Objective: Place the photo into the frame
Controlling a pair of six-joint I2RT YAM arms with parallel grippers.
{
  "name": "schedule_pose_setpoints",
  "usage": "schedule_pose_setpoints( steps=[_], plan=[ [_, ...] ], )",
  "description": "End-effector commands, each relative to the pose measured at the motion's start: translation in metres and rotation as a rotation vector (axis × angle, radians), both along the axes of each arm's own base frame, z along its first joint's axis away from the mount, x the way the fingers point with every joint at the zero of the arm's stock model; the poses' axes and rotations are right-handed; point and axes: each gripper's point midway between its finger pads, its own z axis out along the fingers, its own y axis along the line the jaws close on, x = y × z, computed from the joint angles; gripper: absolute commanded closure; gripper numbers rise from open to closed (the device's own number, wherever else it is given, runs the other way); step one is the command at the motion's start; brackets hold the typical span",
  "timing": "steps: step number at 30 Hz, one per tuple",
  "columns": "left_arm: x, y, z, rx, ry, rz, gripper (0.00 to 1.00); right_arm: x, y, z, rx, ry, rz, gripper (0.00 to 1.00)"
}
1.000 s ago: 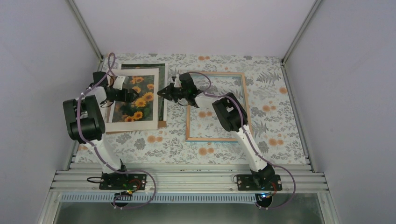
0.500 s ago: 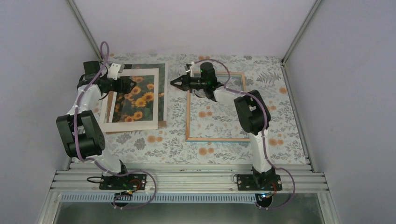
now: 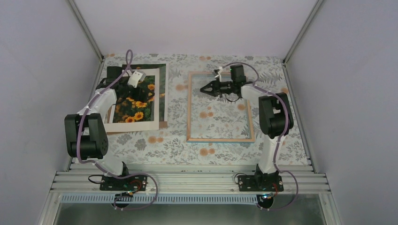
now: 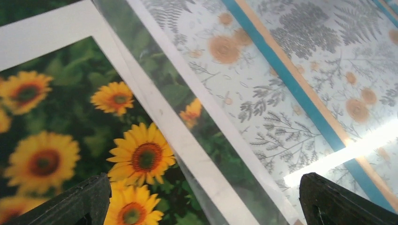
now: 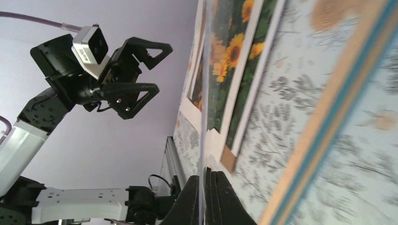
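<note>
The sunflower photo (image 3: 133, 101) lies flat at the left, under a white border sheet (image 3: 157, 96); its flowers fill the left wrist view (image 4: 141, 157). The frame (image 3: 189, 108) lies to its right, pale wood side up, with a teal edge showing (image 4: 291, 93) (image 5: 328, 122). My left gripper (image 3: 136, 93) hovers open and empty over the photo, its fingers wide apart (image 4: 202, 197). My right gripper (image 3: 206, 89) is above the frame's far part, shut (image 5: 205, 187) on the edge of a thin clear pane (image 5: 202, 93), which reaches back over the photo's right side (image 4: 225, 117).
A brown backing board (image 3: 163, 124) lies under the photo stack, its corner showing. The floral tablecloth (image 3: 178, 145) covers the table. Grey walls enclose the left, back and right. The left arm's gripper shows in the right wrist view (image 5: 133, 79).
My right gripper has swung right, from the gap beside the photo to above the frame, carrying the clear pane. My left gripper has shifted right over the photo.
</note>
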Motion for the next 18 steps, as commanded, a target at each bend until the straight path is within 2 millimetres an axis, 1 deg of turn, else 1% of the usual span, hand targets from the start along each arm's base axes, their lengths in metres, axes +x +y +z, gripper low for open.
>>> schedule_pose_setpoints(
  steps=[1,5,10,18],
  plan=[
    [-0.001,-0.015,-0.002,0.007,-0.022,-0.037,0.00,-0.012,-0.042,-0.002,0.001,-0.021,0.054,0.96],
    [-0.005,-0.030,-0.009,0.009,-0.016,-0.073,0.00,-0.005,-0.074,-0.020,-0.054,0.001,0.025,0.96],
    [-0.009,-0.043,-0.016,0.017,-0.004,-0.104,0.00,0.005,-0.111,-0.042,-0.115,0.029,-0.025,0.96],
    [-0.010,-0.049,-0.023,0.008,0.028,-0.122,0.00,0.009,-0.149,-0.070,-0.198,0.069,-0.052,0.96]
  ],
)
